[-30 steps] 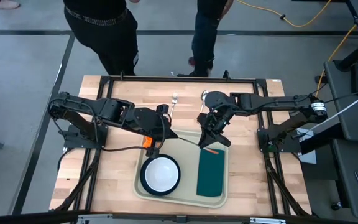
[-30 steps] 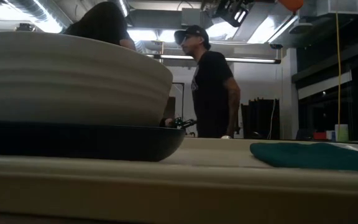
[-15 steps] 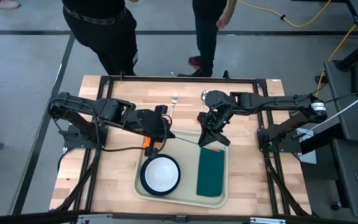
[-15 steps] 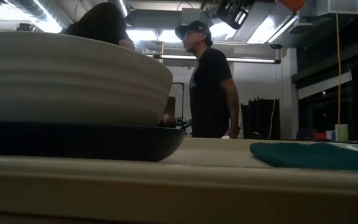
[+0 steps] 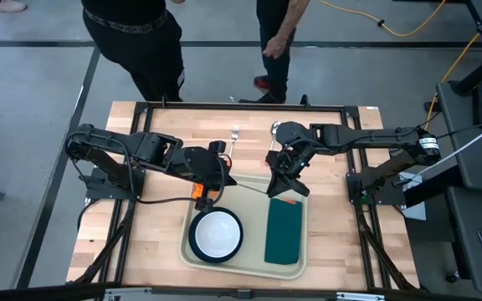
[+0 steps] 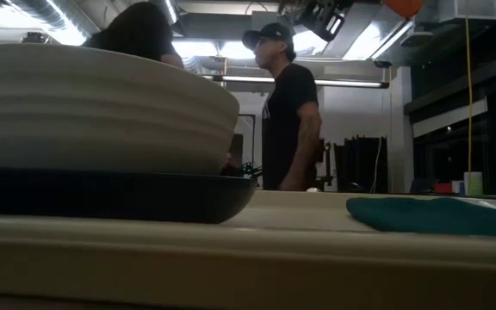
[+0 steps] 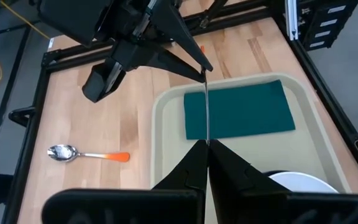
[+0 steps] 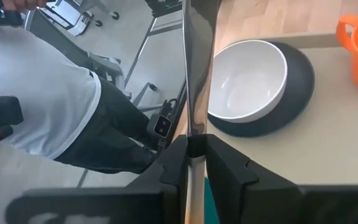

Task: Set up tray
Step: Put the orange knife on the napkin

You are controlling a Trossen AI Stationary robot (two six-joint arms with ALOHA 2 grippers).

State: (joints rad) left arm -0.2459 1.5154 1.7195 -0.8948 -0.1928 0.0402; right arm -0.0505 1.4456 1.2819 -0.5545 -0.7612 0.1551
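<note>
only the person behind the table is shifting; both my grippers are staying clamped on one knife (image 5: pixel 249 191), spanning left gripper (image 5: pixel 221 177) to right gripper (image 5: pixel 277 189) across the tray (image 5: pixel 253 255)'s far rim.

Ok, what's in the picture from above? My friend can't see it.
The left end effector and right end effector both grip a thin metal utensil over the far edge of the beige tray. The tray holds a white bowl on a dark plate and a green napkin.
</note>
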